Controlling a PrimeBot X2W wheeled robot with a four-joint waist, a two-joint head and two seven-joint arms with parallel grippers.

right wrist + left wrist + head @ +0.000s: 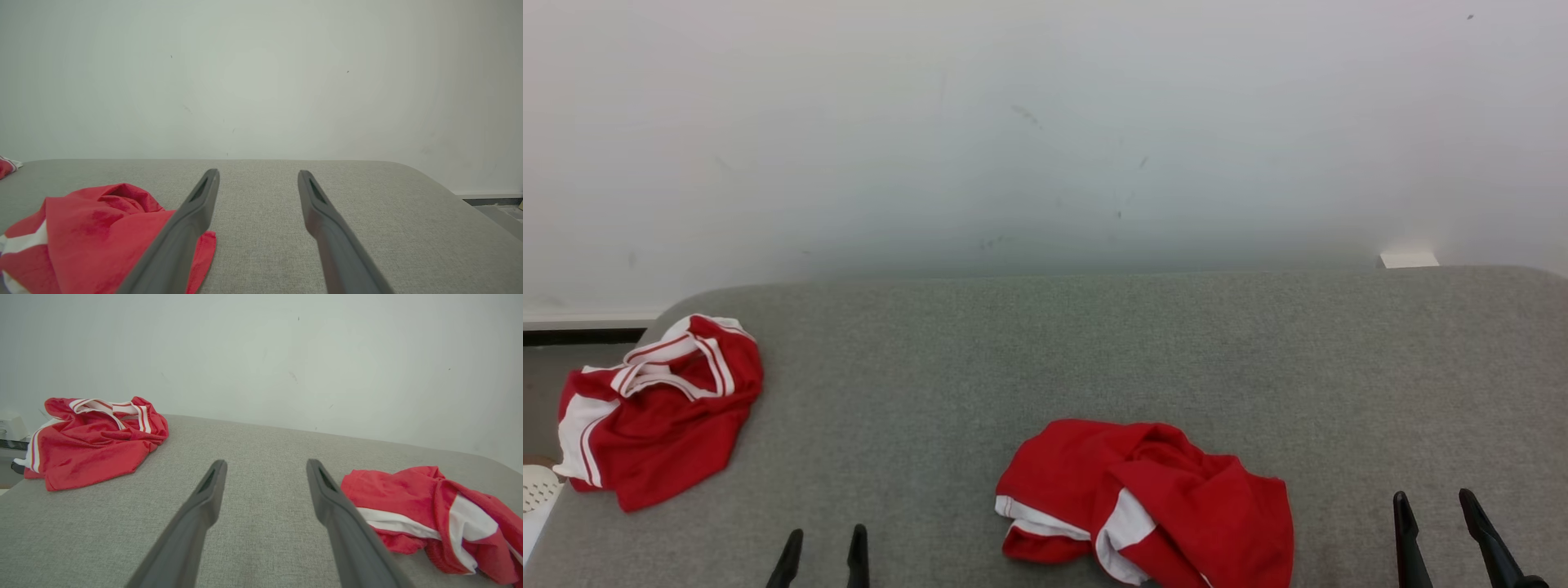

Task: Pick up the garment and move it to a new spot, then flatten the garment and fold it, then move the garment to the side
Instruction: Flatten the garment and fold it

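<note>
Red garment between my two empty grippers.
My left gripper (827,533) and right gripper (1433,496) hold their fingers apart; the crumpled garment (1176,498) lies on the near grey table (1013,351), touching neither.

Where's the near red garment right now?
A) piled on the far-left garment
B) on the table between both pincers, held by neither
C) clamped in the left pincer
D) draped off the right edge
B: the near garment lies crumpled on the table between the open left pincer and right pincer, apart from both.
</note>
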